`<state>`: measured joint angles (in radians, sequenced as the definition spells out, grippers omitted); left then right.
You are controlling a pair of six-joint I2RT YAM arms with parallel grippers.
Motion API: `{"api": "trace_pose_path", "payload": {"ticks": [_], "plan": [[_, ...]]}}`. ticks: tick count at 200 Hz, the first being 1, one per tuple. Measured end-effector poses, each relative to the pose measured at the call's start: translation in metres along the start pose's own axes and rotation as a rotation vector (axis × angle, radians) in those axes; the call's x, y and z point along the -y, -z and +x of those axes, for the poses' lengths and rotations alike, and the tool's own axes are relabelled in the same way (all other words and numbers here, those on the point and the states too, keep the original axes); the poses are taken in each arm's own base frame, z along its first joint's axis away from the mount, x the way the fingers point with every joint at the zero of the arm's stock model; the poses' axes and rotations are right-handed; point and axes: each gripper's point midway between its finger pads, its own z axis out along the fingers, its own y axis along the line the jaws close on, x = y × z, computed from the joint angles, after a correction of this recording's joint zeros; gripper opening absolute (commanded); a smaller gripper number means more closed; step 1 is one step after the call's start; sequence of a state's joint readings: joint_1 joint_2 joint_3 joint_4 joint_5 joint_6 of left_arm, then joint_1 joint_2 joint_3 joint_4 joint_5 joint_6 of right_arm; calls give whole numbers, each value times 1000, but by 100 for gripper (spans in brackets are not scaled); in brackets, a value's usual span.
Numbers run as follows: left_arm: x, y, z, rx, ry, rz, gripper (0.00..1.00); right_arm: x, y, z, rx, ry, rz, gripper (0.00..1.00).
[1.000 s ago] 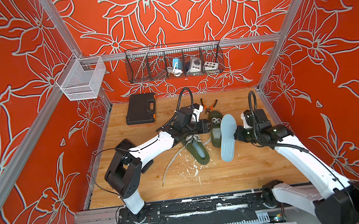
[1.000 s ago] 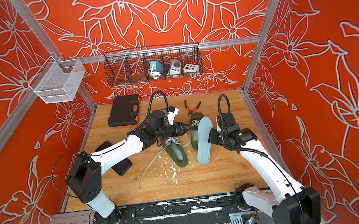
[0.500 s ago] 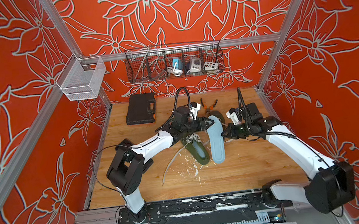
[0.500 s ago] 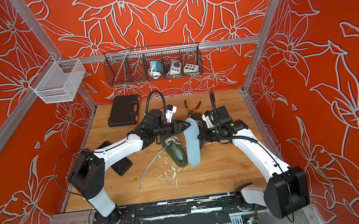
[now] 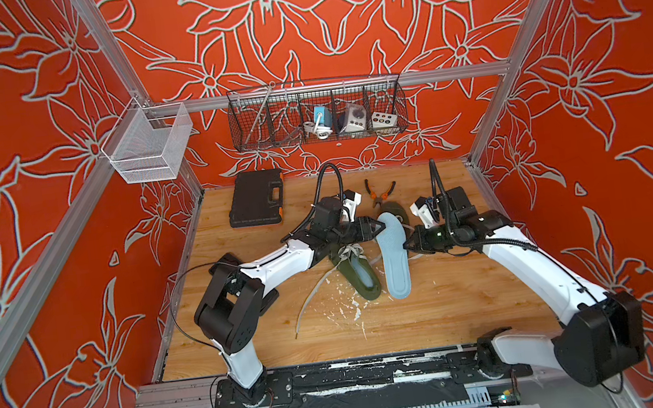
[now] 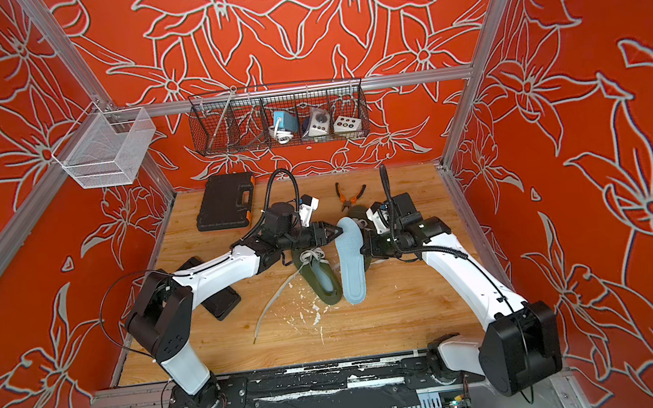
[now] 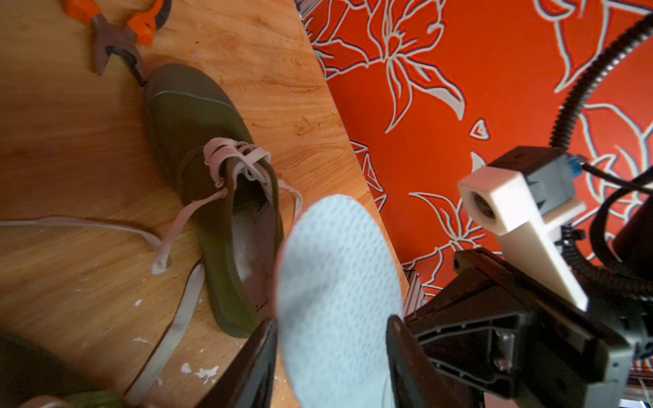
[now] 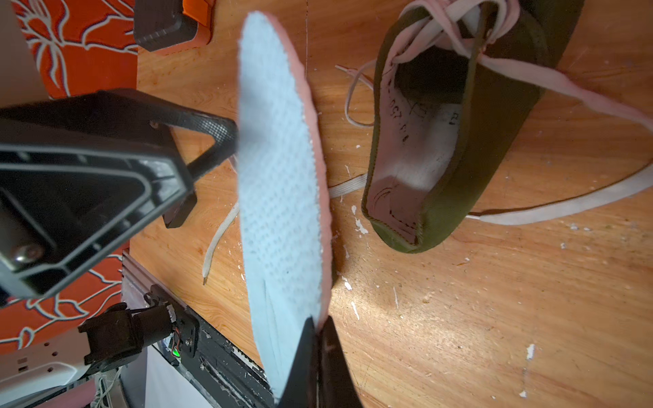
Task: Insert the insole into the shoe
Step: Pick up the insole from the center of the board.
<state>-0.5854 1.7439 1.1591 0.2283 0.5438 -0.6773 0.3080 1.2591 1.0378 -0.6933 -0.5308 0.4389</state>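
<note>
1. Pinching the insole (image 5: 393,256) by one long edge with my right gripper (image 8: 318,330). The jaws are fully closed on it, and the fingers (image 8: 335,371) meet over the pink rim.
2. The insole is held over the shoe (image 5: 358,273), roughly parallel to it. It is turned with the blue face up and the pink underside toward the shoe. I can't tell if its low end touches the table.
3. My left gripper (image 7: 331,320) hangs over the shoe's laced end, at the insole's far tip. The jaws are about half open, with one finger (image 7: 258,356) either side of the insole's width. I can't tell if they are actually pressing on it.
4. The shoe sits sole-down with its opening up. The right wrist view shows a bare footbed with nothing in it. A loose lace (image 5: 313,303) trails off the shoe on the right arm's side.
5. A second shoe (image 5: 397,210) lies beside the shoe, on the left arm's side. Pliers (image 5: 380,194) sit at the empty shoe's toe.
6. A tool case (image 5: 256,198) lies well apart from the shoe, on the left arm's side.
</note>
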Motion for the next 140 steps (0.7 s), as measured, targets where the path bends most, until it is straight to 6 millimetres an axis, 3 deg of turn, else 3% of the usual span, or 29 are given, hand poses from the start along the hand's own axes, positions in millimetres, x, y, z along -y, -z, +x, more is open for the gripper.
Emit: {"api": "trace_pose_path", "payload": {"ticks": [38, 92, 108, 130, 140], "plan": [[-15, 7, 0, 4, 25, -24, 51, 0, 0, 1, -4, 0, -3, 0], [6, 6, -3, 4, 12, 73, 48, -12, -12, 3, -77, 16, -91, 0], [11, 6, -3, -2, 14, 98, 38, -15, -15, -1, -90, 36, -106, 0], [16, 6, -2, -8, 10, 117, 7, -21, -13, -11, -81, 76, -120, 0], [17, 6, -2, -7, 20, 122, 0, -24, -11, -16, -68, 101, -126, 0]]}}
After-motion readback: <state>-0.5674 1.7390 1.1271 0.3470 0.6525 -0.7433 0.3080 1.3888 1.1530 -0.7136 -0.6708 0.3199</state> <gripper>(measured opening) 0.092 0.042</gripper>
